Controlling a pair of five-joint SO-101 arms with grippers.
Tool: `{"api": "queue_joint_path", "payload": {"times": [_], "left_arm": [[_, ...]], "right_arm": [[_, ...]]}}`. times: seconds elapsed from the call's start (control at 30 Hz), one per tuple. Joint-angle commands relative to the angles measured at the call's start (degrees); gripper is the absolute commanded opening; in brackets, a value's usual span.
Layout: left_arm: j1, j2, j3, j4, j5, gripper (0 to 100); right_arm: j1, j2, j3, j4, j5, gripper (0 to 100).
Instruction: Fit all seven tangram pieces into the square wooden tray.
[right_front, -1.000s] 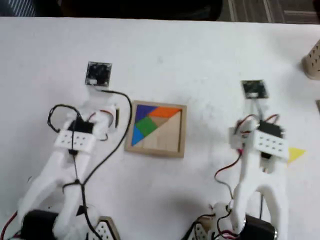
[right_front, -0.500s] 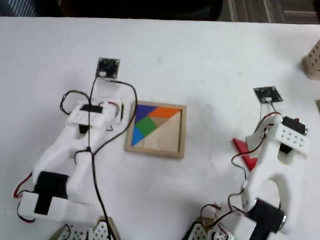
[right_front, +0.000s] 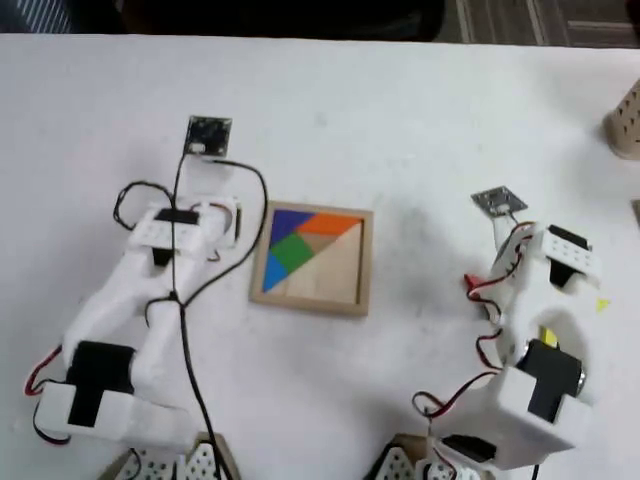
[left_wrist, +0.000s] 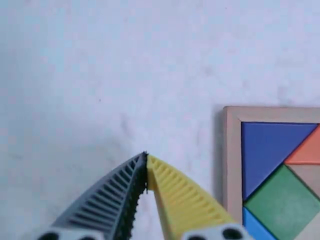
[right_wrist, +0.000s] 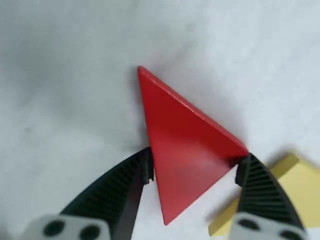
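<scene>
The square wooden tray (right_front: 315, 303) lies mid-table and holds a large blue piece (right_front: 290, 222), an orange one (right_front: 330, 224), a green one (right_front: 292, 250) and a small blue one (right_front: 272, 275). Its lower right half is bare wood. My left gripper (left_wrist: 146, 161) is shut and empty, low over the white table just beside the tray's rim (left_wrist: 231, 160). A red triangle (right_wrist: 185, 135) lies flat on the table. My right gripper (right_wrist: 195, 165) is open astride it, one finger at each side edge. A yellow piece (right_wrist: 295, 185) lies right beside it.
The right arm (right_front: 520, 270) covers most of the red triangle (right_front: 470, 283) from above; yellow slivers (right_front: 602, 304) peek out past it. A beige perforated block (right_front: 628, 120) stands at the far right edge. The left arm's black cable (right_front: 250, 200) hangs near the tray's corner.
The right arm swung out to the right, baring the red triangle, then folded back with its gripper over that triangle. The left arm shifted slightly and then stayed beside the tray.
</scene>
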Motion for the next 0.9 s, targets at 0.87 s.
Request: {"api": "queue_joint_path", "payload": {"times": [0.87], "left_arm": [[-0.22, -0.22, -3.08, -2.02, -5.89, 2]], "right_arm": [[-1.71, 4.88, -13.19, 4.53, 8.53, 25.5]]}}
